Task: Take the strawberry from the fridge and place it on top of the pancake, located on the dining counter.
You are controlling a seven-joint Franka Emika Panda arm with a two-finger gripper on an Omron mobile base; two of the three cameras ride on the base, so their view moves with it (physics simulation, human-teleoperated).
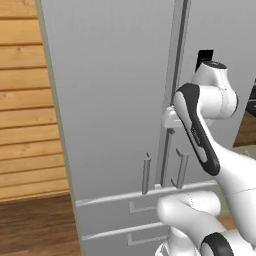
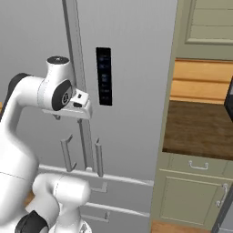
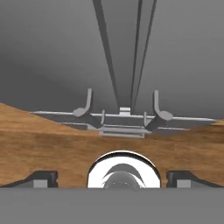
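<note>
The fridge [image 1: 110, 100] [image 2: 132, 68] stands straight ahead with both light-grey doors shut. My gripper [image 1: 171, 120] [image 2: 81, 108] is close to the fridge front at the middle seam, pointing down along the doors. In the hand view my gripper [image 3: 113, 177] is open, its dark fingertips [image 3: 41, 177] far apart with nothing between them. Below it are the left door handle [image 3: 86, 104] and the right door handle [image 3: 158, 105]. The strawberry is hidden behind the doors. The pancake and the dining counter are out of view.
Two bottom drawers [image 1: 120, 220] run under the doors. A black panel [image 2: 103, 75] sits on the right door. A wood-plank wall [image 1: 25, 100] is to the left. A wall counter [image 2: 200, 127] over green-grey cabinets [image 2: 191, 195] stands to the right.
</note>
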